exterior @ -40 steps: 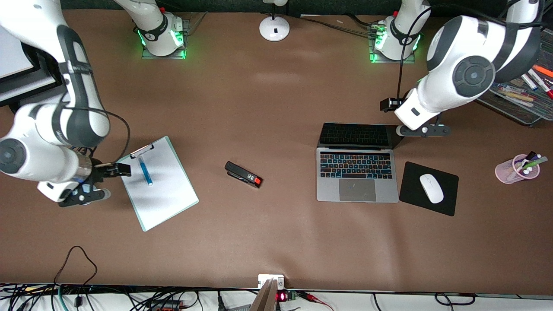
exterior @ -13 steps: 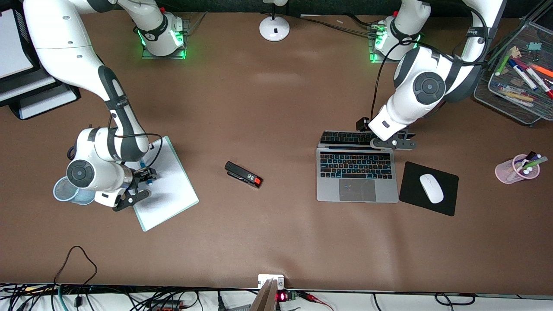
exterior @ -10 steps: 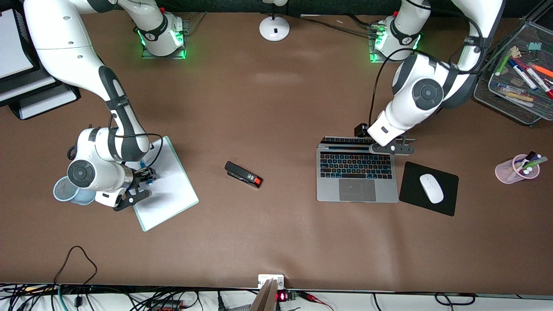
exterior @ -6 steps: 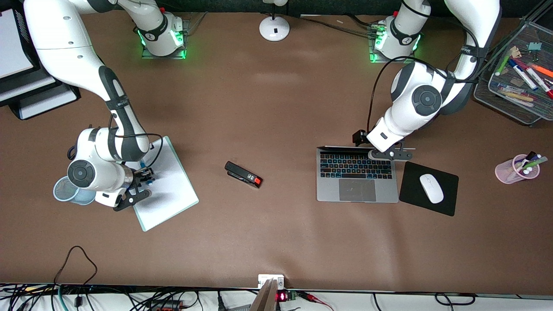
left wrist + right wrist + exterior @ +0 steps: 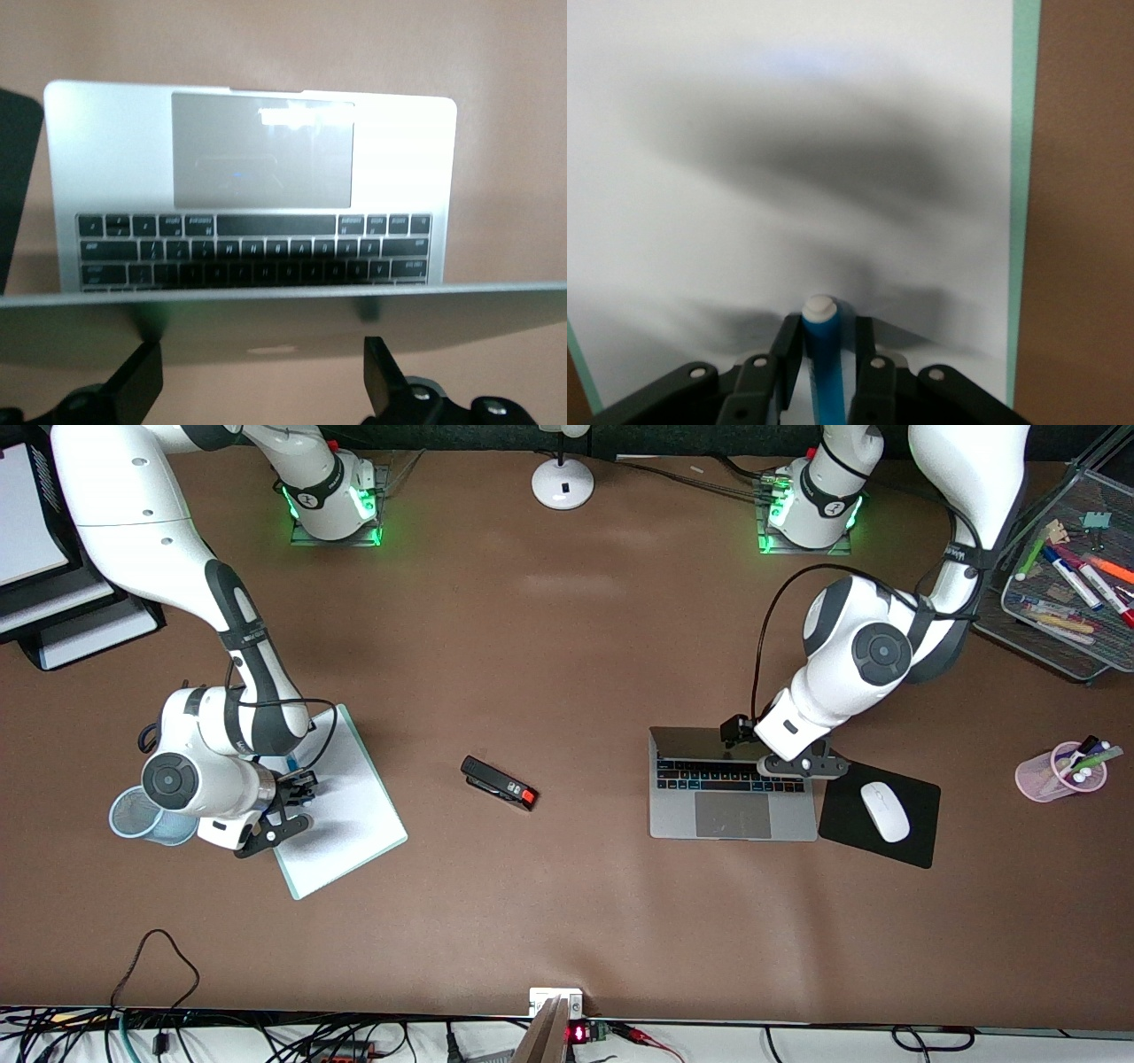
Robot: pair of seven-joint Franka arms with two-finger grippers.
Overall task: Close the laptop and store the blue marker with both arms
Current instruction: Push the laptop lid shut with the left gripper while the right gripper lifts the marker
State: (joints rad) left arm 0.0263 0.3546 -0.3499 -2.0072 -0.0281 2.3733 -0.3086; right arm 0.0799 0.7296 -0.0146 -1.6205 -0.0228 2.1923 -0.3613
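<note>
The silver laptop (image 5: 735, 815) lies toward the left arm's end of the table, its lid (image 5: 695, 742) tilted down over the rows of keys next to the hinge. My left gripper (image 5: 795, 766) is open and rests against the back of the lid. In the left wrist view its fingers (image 5: 137, 382) stand wide apart against the lid's back (image 5: 266, 323), with the keyboard showing past the lid's edge. My right gripper (image 5: 297, 790) is low over the clipboard (image 5: 354, 815), closing on the blue marker (image 5: 824, 363), which lies on the paper. A bit of the marker (image 5: 291, 765) shows in the front view.
A blue mesh cup (image 5: 133, 815) stands beside the right arm's wrist. A black stapler (image 5: 500, 783) lies mid-table. A white mouse (image 5: 884, 811) sits on a black pad (image 5: 842, 824) beside the laptop. A pink cup of pens (image 5: 1067, 772) and a mesh tray (image 5: 1063, 629) are at the left arm's end.
My left gripper has come onto the lid and pushed it from wide open to tilted over the keys. My right gripper came down around the marker and has stayed there.
</note>
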